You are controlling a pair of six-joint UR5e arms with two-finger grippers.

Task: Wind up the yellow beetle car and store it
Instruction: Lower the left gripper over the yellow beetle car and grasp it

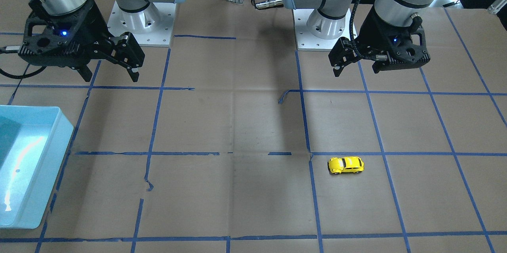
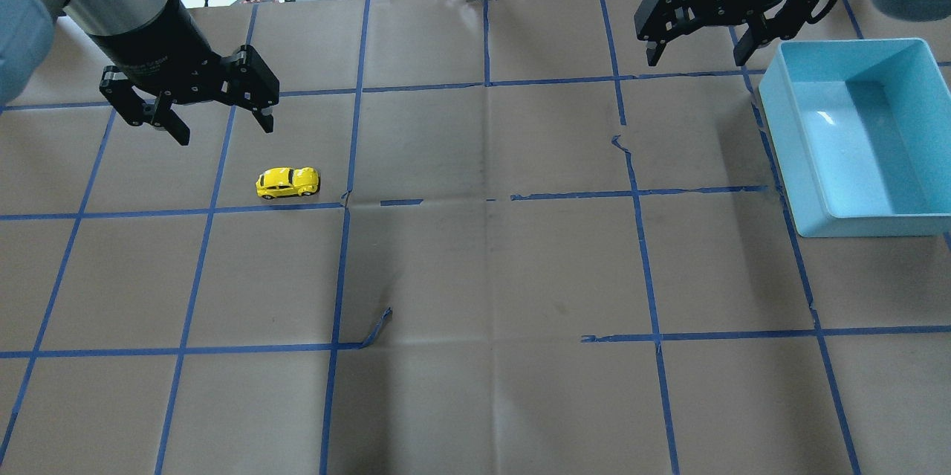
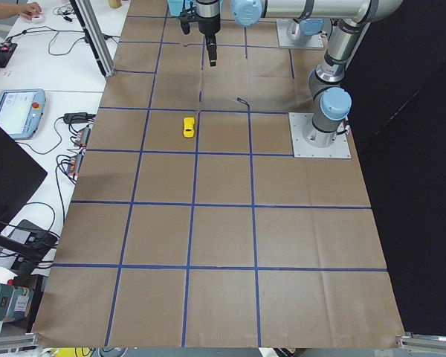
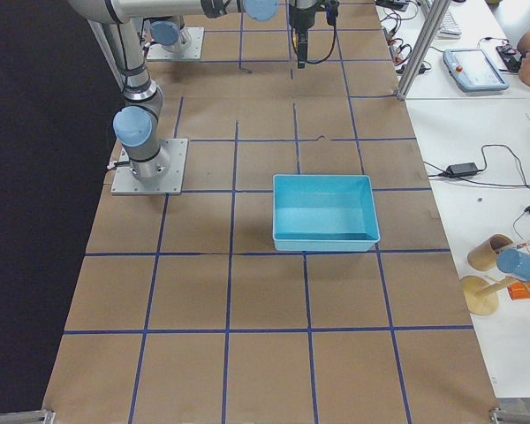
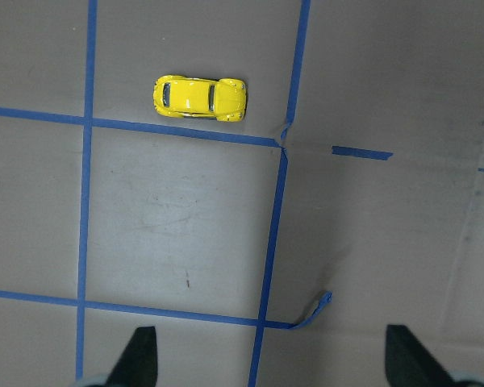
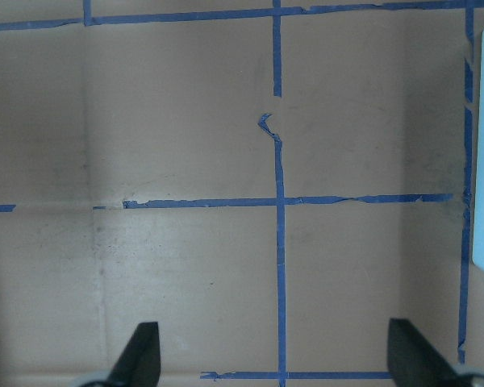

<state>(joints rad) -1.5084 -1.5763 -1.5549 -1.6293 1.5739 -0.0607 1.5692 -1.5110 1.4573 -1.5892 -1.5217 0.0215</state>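
The yellow beetle car (image 2: 287, 182) stands on its wheels on the brown paper table, just above a blue tape line. It also shows in the front view (image 1: 345, 165) and in the left wrist view (image 5: 200, 97). My left gripper (image 2: 223, 129) hangs open and empty above the table, a little behind the car; its fingertips (image 5: 141, 355) show at the bottom of the left wrist view. My right gripper (image 2: 698, 59) is open and empty, high up at the far right, next to the bin. Its wrist view shows only paper and tape between its fingertips (image 6: 145, 351).
A light blue bin (image 2: 854, 226) stands at the table's right side, with nothing seen inside; it also shows in the front view (image 1: 51, 166). Blue tape lines grid the paper, with a few loose curled ends. Both arm bases sit at the table's back edge.
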